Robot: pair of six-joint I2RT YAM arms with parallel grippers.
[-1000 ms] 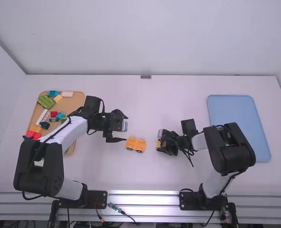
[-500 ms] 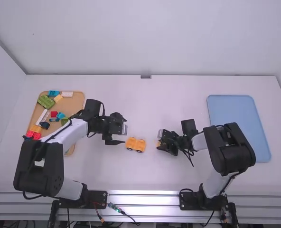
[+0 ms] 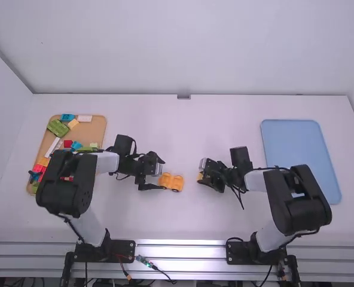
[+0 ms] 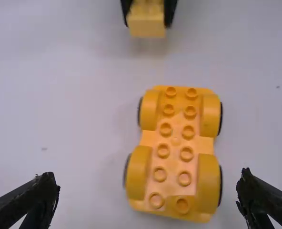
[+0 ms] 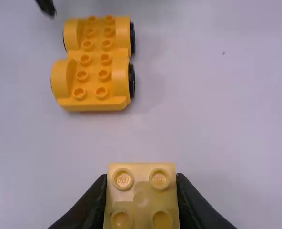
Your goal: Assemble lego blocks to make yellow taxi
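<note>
Left gripper [image 3: 158, 177] is low at the left end of the orange-yellow wheeled base [image 3: 172, 182]; right gripper [image 3: 202, 178] is a short way to the base's right. In the left wrist view the studded base [image 4: 175, 152] lies wheels down, beyond and between the widely spread fingers of the left gripper [image 4: 148, 195], which hold nothing. The right gripper [image 5: 142, 191] is shut on a pale yellow block [image 5: 142, 195], studs facing its camera. This block [image 4: 146, 24] also appears at the top of the left wrist view, apart from the base.
A tan tray [image 3: 98, 127] with several coloured blocks, among them a green one [image 3: 58, 128], lies at the left, partly under the left arm. A blue tray [image 3: 301, 155] lies at the right.
The left gripper has come toward the wheeled base, its elbow now farther forward over the table. The right arm's links have shifted slightly, its gripper staying beside the base with the block.
</note>
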